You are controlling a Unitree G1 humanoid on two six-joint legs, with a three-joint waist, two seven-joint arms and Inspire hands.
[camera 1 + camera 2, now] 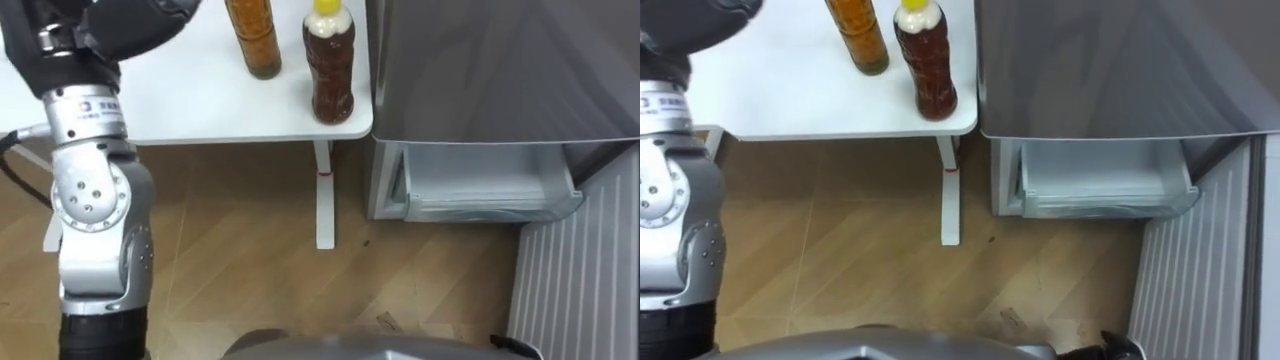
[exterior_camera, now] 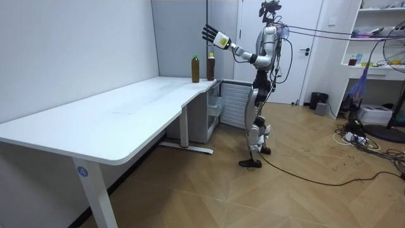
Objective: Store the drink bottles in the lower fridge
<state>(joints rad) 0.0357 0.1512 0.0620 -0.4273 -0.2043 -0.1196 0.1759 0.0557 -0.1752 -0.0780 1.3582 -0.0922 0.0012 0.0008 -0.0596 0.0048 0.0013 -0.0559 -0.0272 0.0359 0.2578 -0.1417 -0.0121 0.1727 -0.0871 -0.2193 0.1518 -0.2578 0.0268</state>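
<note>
My left hand (image 2: 209,33) is raised above the far end of the desk (image 1: 200,110), fingers spread wide and holding nothing. Both drinks stand upright on the desk: an amber bottle (image 1: 254,40) and, just beside it, a dark bottle (image 1: 329,70) with a yellow cap, which sits close to the corner nearest the fridge (image 1: 500,70). Neither has been picked up yet. The fridge's lower drawer (image 1: 485,190) is pulled out, and its door (image 1: 570,290) hangs open at my right.

The dark bottle worries me most. It is so near the corner that a sideways brush from my fingers would likely send it off the edge to the floor. The two bottles also stand close together, so closing on one could knock the other over. The bottles are tall and narrow, so I judge a grip taken too near the cap would let one swing or slip on the way down. The drawer sits low, below desk height, so I will have to bend, and a hurried drop could catch the drawer's front lip or the open door.
</note>
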